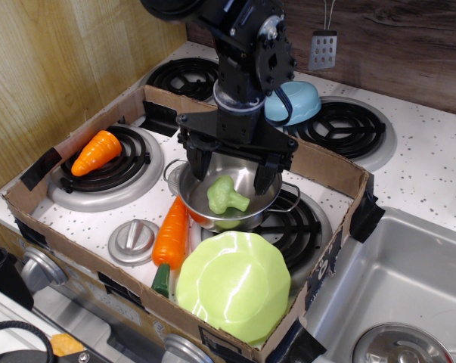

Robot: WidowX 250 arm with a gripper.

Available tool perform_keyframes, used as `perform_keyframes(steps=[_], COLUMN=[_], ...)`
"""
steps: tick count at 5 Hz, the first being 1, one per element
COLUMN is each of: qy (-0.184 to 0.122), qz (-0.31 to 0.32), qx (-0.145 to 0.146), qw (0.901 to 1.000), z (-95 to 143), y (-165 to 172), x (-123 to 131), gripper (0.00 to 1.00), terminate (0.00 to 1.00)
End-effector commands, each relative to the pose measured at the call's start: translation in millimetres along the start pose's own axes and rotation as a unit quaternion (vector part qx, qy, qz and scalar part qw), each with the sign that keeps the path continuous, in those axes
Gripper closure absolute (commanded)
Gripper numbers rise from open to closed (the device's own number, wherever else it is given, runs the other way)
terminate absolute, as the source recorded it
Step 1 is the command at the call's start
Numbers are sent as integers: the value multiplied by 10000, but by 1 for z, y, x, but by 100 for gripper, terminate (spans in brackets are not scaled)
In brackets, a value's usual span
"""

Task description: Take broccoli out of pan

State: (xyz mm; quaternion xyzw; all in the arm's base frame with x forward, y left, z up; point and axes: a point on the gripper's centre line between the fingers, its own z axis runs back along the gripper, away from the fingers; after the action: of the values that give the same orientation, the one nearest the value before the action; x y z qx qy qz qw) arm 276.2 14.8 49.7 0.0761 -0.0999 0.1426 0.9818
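Observation:
The pale-green broccoli (226, 195) lies inside the shiny steel pan (205, 212), which stands on the front right burner inside a cardboard box. My black gripper (233, 175) hangs directly over the pan with its two fingers wide open, one at the pan's left side (196, 166) and one at the right (267, 177). The fingertips reach down to about the pan's rim, on either side of the broccoli, not touching it.
A lime-green plate (233, 284) leans in front of the pan. One carrot (169, 234) lies left of the pan, another (95, 151) on the left burner. A blue bowl (296, 102) sits behind the box wall (318, 162). A sink (409, 287) is at right.

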Motion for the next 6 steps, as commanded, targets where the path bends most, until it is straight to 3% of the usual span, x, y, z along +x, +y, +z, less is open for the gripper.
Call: perform_keyframes(steps=[1,4,6], qy=[-64,-154,-88], qz=[123,204,322], qx=[-223,-384,-351], qw=[9997,9989,9988], z=[-3,-23,-28], y=[-7,-5,-1], x=[5,9,-3], gripper=[0,0,0], terminate=[0,0,0])
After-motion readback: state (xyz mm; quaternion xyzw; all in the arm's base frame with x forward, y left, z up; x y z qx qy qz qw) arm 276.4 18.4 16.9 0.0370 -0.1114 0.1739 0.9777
